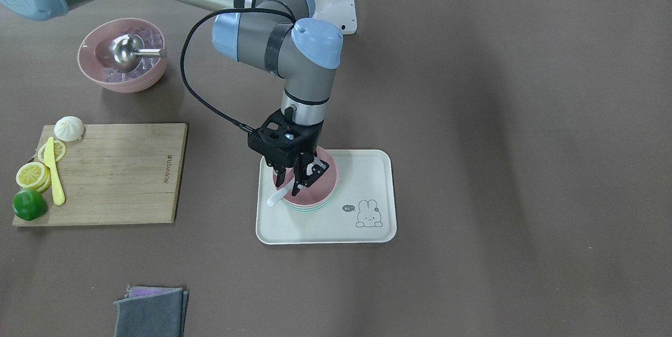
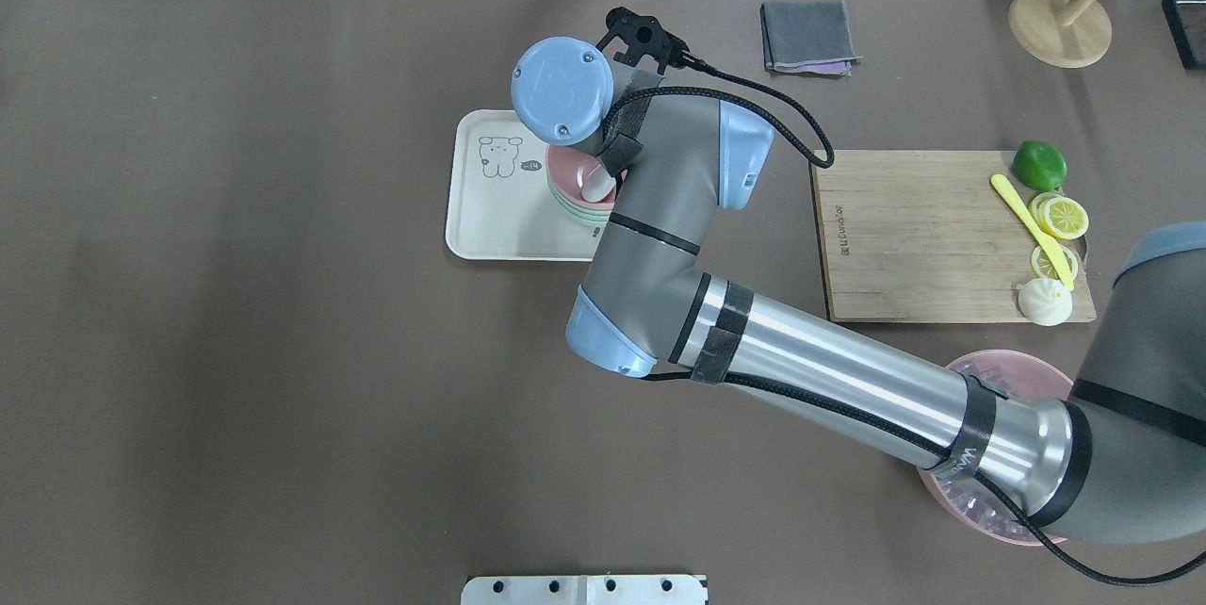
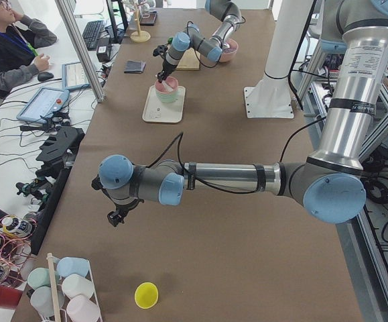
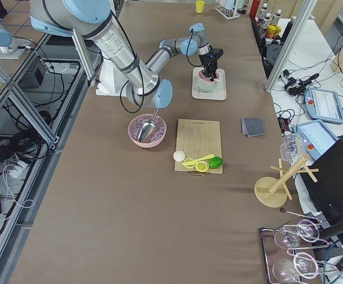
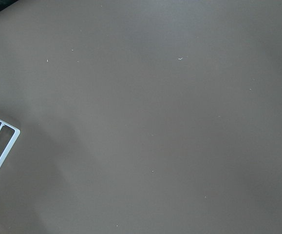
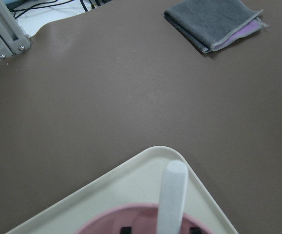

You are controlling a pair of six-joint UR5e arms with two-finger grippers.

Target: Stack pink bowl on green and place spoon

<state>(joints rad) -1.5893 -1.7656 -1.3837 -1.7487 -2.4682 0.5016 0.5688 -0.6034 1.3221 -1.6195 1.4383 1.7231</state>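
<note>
Front view looks steeply down from opposite the overhead view; both share the tray; wrist views close.

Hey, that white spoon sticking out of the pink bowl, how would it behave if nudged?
Probably stiff and light: the spoon looks like thin plastic. Its handle overhangs the pink bowl rim, so a nudge could pivot or tip it onto the tray.

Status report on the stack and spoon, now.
Right pincer open astride white spoon. Spoon in pink bowl, stacked on green bowl, on tray. Left pincer state unreadable.
</note>
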